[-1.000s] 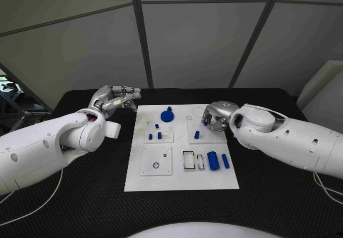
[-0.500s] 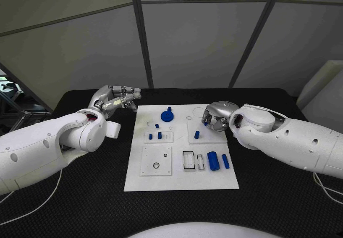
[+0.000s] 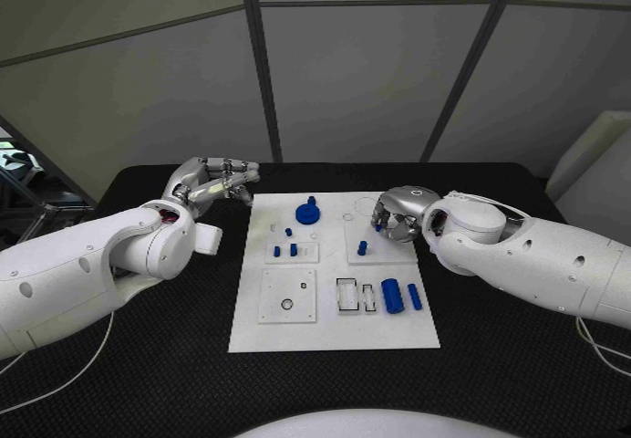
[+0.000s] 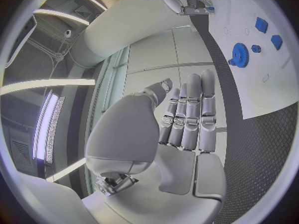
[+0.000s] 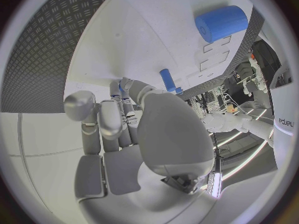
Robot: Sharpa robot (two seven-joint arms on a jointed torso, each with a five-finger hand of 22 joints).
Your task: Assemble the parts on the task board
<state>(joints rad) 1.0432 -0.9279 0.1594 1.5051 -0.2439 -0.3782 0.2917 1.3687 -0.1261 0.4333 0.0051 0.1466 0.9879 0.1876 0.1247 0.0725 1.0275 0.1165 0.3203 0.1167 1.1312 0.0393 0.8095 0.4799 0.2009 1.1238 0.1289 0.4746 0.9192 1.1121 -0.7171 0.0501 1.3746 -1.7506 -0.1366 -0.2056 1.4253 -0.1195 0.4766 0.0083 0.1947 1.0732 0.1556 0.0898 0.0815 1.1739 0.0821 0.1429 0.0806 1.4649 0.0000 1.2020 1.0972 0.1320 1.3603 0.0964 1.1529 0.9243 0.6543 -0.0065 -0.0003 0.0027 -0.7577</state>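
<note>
The white task board [image 3: 336, 315] lies mid-table. On it sit a blue gear [image 3: 308, 213], small blue pegs [image 3: 285, 249], a standing peg [image 3: 362, 246] and two blue cylinders [image 3: 401, 297]. My right hand [image 3: 398, 215] hovers over the board's far right part, fingers curled down. In the right wrist view a sliver of a small blue part [image 5: 118, 87] shows pinched between thumb and fingertips, close to the standing peg [image 5: 167, 79]. My left hand [image 3: 211, 182] hangs off the board's far left corner, fingers loosely bent, holding nothing. The gear [image 4: 239, 53] shows beyond its fingers [image 4: 187, 114].
White inset plates [image 3: 288, 295] with holes and slots [image 3: 348, 297] sit on the board's near half. Black table [image 3: 158, 365] surrounds the board, with grey partition walls [image 3: 355, 82] behind it. A white block [image 3: 598, 164] stands at the far right.
</note>
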